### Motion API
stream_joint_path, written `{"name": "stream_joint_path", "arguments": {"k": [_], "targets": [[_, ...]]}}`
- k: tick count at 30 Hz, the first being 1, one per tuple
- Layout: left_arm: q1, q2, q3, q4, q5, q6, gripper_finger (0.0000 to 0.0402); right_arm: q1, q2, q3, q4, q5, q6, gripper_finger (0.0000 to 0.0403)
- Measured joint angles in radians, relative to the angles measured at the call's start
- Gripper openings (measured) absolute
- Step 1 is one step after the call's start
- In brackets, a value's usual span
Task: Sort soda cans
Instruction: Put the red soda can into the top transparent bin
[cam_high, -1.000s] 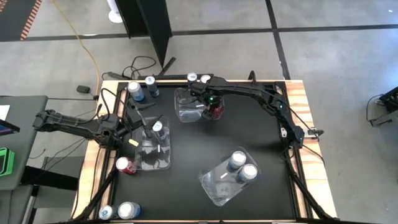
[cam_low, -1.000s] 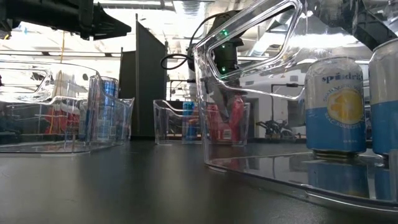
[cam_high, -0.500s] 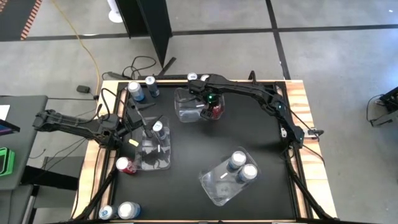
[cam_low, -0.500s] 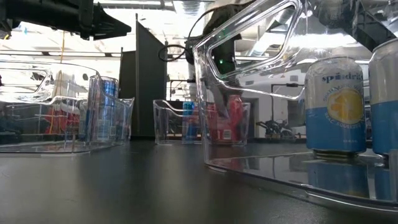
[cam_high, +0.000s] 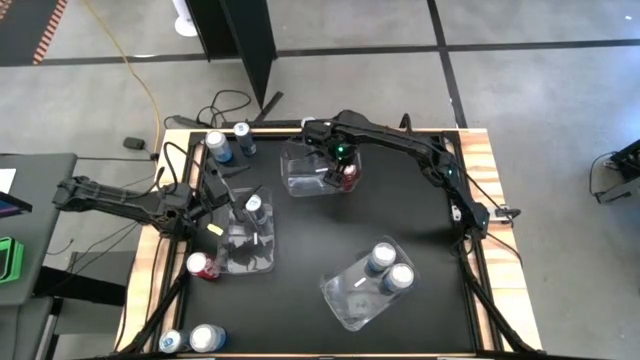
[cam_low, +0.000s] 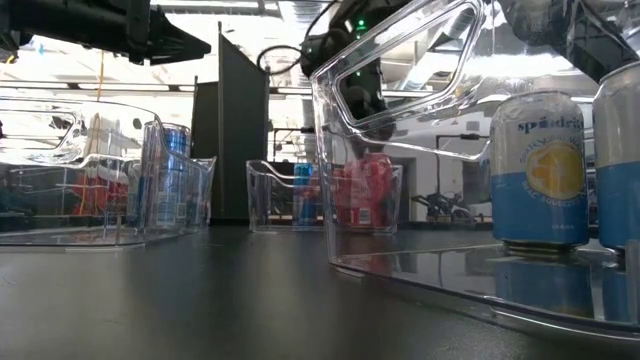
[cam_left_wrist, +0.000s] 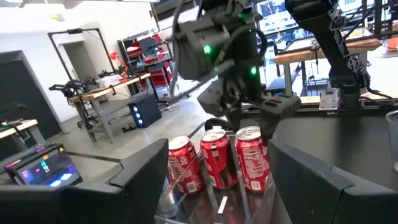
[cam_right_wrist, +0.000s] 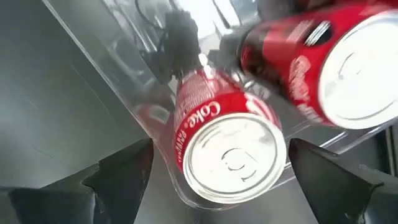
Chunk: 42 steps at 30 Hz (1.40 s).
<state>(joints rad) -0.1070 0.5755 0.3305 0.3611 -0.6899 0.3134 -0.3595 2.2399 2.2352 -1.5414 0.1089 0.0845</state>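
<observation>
High view: the right gripper (cam_high: 340, 165) is held over the far clear bin (cam_high: 300, 172), jaws apart, nothing held. The left gripper (cam_high: 213, 200) waits by the left bin (cam_high: 245, 245), jaws partly apart, empty.

Low view: red cans (cam_low: 365, 190) are seen standing inside the far bin.

Left wrist view: three red cans stand side by side.

Right wrist view: a red can (cam_right_wrist: 227, 149) sits directly below the spread fingers (cam_right_wrist: 121, 171). Risk: a finger could clip the can or the bin wall while lifting and tip it.
</observation>
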Motion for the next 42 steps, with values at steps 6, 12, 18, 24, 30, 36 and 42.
{"name": "stream_joint_path", "arguments": {"k": [6,12,18,24,30,36,42], "targets": [[0.0,0.0,0.0,-0.001,0.0,-0.001,0.027,0.0,-0.001,0.082,0.001,0.003,-0.029,0.0388],[0.0,0.0,0.0,-0.008,-0.002,-0.008,0.027,-0.002,-0.055,0.098,0.078,0.008,-0.094,0.0388],[0.0,0.0,0.0,-0.013,-0.003,-0.032,0.027,-0.04,-0.121,0.099,0.235,0.024,-0.105,0.0382],[0.0,0.0,0.0,-0.012,-0.003,-0.035,0.027,-0.132,-0.126,0.099,0.359,0.028,-0.036,0.0379],[0.0,0.0,0.0,-0.012,-0.003,-0.037,0.027,-0.219,-0.11,0.101,0.402,0.027,0.006,0.0379],[0.0,0.0,0.0,-0.012,-0.003,-0.039,0.027,-0.268,-0.053,0.099,0.41,-0.03,-0.006,0.0379],[0.002,0.0,0.0,-0.013,-0.003,-0.04,0.027,-0.272,0.013,0.098,0.435,-0.084,-0.029,0.0379]]}}
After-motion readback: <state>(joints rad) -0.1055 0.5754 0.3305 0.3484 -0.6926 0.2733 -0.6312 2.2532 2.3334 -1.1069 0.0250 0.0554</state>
